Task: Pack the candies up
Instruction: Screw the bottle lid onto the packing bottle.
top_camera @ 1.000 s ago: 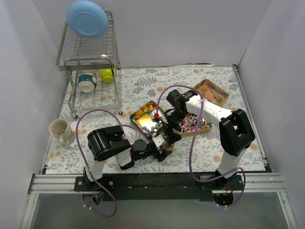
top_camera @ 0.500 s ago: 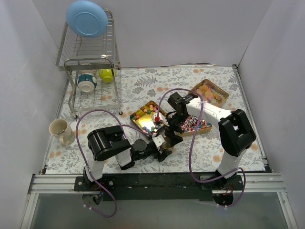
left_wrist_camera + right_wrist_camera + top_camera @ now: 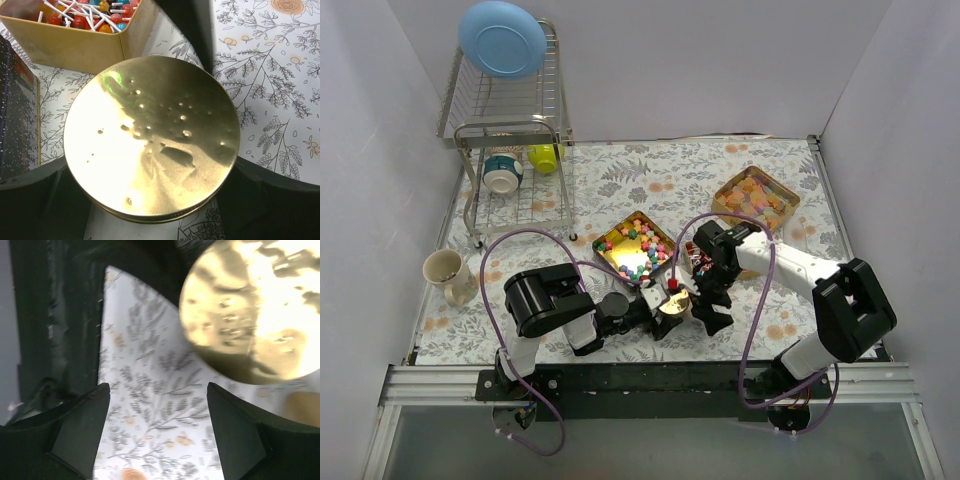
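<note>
Three kinds of candies lie in gold trays point(image 3: 65, 50) around your hands. The multicoloured lumps point(image 3: 635, 247) are near the left gripper point(image 3: 660, 318), off to its side. The red and blue pieces on white sticks point(image 3: 85, 15) are just past its fingertips. The orange gummies point(image 3: 757, 195) are well apart from both hands, on the far side of the right arm.

Your left gripper is clamped wide around the round gold tin point(image 3: 150, 140), with a finger against the body on each side and the lid's face turned up at the wrist camera. Your right gripper point(image 3: 157, 390) is released. Its fingers are spread with only the floral cloth point(image 3: 150, 440) between them, and the lid sits just beyond them and to one side.

Nothing is in the right hand, so I judge the next pick falls to it. To do that well:

- Raise the right hand straight up before you swing it. It hangs close to the lid, and a sideways start would likely knock it.
- Narrow the jaws before you descend. The pieces are tiny, and fingers this wide apart would rake up several or catch a tray wall.
- Come down over a single piece away from the tray's edge, close gently, and lift before travelling.
- Hold the left hand level and steady. The grip is only on the tin's sides, so a tilt could let it slip.

A dark speckled box point(image 3: 15, 100) sits just beside the left fingers. I cannot tell whether it is where the candies go.
</note>
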Robot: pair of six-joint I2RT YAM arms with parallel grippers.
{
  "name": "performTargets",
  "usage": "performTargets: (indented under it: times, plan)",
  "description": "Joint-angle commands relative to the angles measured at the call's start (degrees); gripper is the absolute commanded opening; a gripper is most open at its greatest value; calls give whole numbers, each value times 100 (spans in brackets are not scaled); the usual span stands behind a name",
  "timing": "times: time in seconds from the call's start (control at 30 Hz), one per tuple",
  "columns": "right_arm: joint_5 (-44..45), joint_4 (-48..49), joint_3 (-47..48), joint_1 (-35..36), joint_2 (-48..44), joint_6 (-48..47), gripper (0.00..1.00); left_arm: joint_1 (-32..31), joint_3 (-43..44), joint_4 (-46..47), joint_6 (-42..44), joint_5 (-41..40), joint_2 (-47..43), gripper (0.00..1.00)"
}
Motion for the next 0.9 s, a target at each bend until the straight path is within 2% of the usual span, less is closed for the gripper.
performTargets:
  times: [0.0, 0.1, 0.23, 0.37, 0.67, 0.87]
  plan:
    - [-3, -620, -243, 10, -395, -34, 84, 59, -137, -1080, -126, -226, 293, 0]
    - [-90, -401, 98, -296, -475, 290, 83, 59, -120, -1089, -143, -138, 311, 0]
    - [-712, -120, 898, -702, -133, 967, 83, 59, -102, -1247, -205, 222, 241, 0]
    - [-1075, 355, 1224, -658, 104, 1354, 83, 59, -94, -1239, -214, 179, 249, 0]
    - [-1269, 654, 1277, -281, 711, 1196, 83, 59, -94, -1309, -205, 82, 205, 0]
    - [-1286, 848, 1312, -271, 939, 1232, 83, 59, -67, -1379, -293, 196, 197, 0]
